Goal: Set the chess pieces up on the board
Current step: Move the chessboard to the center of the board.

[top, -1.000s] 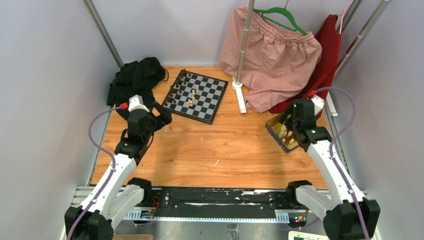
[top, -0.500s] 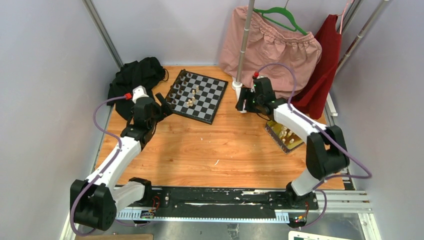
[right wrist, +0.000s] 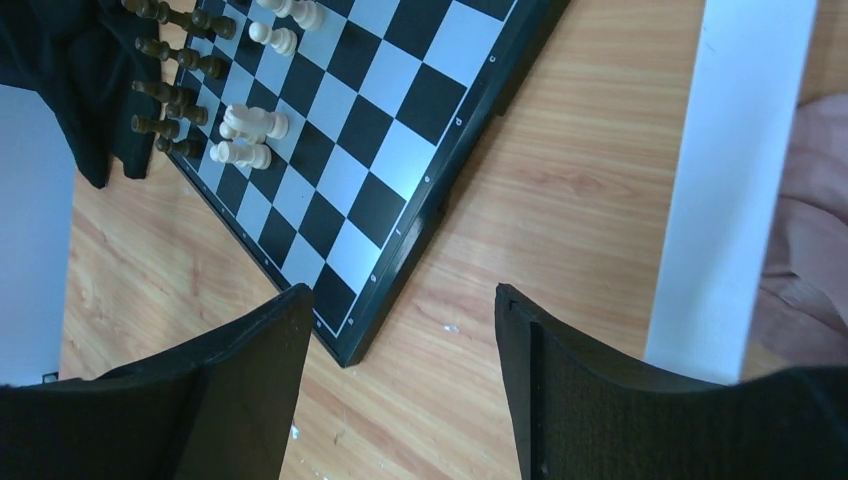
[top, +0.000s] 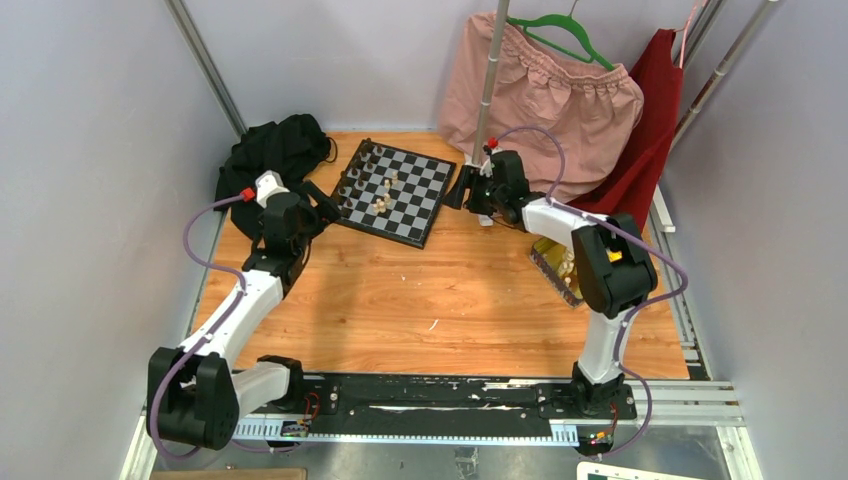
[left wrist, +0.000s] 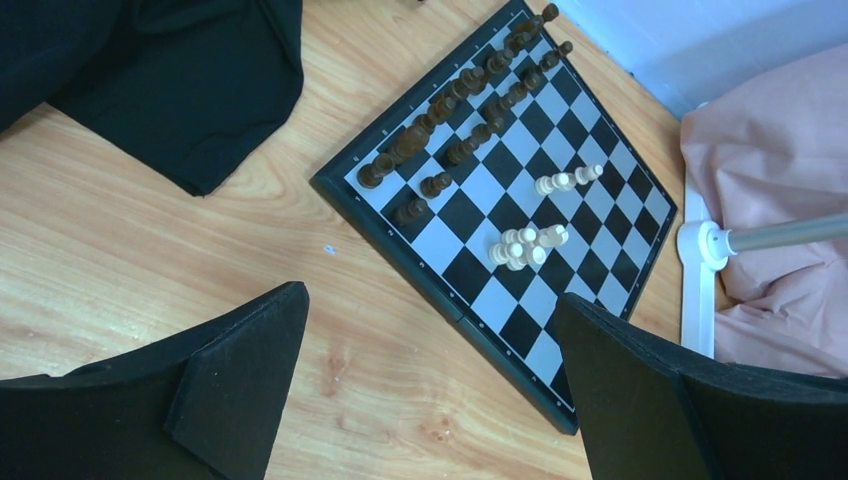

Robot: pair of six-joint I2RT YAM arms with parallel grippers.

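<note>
While the left gripper (left wrist: 428,300) and right gripper (right wrist: 400,290) hang open and empty flanking the board (top: 392,192), far-centre on the table (top: 450,310), I judge we're on the pale pieces (left wrist: 522,247): they're bunched mid-board, with the dark pieces (left wrist: 455,95) ranked along its left edge. Next calls for a fine pinch on one.

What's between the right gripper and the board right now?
Only bare wooden table with tiny specks; the right wrist view shows the open right gripper just off the edge of the board.

2 white-and-black arms (top: 243,302), apparently purple cables (top: 187,238).
</note>
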